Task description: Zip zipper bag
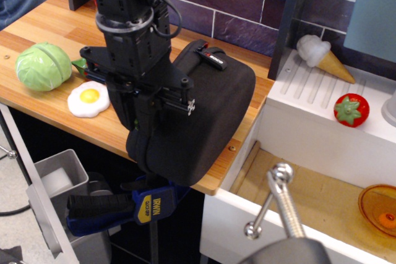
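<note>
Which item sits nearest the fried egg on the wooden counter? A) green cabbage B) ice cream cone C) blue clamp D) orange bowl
A: the green cabbage lies just left of the fried egg on the wooden counter; the other three sit elsewhere.
</note>
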Controlling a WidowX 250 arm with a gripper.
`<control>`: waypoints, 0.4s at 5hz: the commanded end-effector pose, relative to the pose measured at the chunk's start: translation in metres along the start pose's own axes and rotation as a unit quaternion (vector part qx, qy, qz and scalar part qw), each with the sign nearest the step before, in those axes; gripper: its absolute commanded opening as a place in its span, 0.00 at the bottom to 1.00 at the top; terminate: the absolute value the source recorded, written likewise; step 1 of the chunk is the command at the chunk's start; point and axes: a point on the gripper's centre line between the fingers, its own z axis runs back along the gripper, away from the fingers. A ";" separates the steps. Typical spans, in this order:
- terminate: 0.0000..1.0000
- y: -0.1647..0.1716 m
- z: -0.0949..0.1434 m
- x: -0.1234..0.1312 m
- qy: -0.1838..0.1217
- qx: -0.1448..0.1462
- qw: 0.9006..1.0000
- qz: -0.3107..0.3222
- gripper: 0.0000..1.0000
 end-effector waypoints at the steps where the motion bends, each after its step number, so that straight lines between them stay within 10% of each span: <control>1: 0.00 0.013 0.012 -0.015 0.004 0.032 0.998 -0.055 0.00; 2: 0.00 0.021 -0.018 -0.019 0.056 0.079 0.994 -0.057 0.00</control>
